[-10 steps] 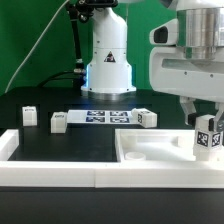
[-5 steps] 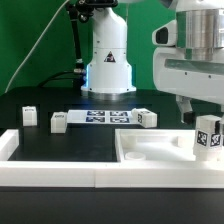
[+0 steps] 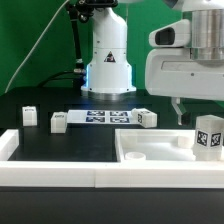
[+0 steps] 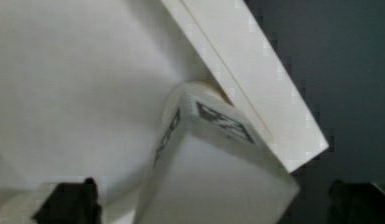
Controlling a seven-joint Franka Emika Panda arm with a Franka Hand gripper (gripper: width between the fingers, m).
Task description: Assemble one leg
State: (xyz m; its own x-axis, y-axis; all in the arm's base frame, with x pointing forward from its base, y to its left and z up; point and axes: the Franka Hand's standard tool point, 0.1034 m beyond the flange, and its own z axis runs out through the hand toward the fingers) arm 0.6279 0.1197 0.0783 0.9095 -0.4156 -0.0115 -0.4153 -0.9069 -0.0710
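Over the panel (image 3: 150,150) corner | my gripper (image 3: 200,106) was still down around the leg, jaws spread | leg (image 3: 209,134) stood released, seemingly seated.

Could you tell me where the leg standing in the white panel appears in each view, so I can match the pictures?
Exterior view: the leg stands at that view's far right, in the large white panel.
Wrist view: the leg sits mid-picture against the panel's wall.
Shared landmark: the leg's black-and-white marker tag.
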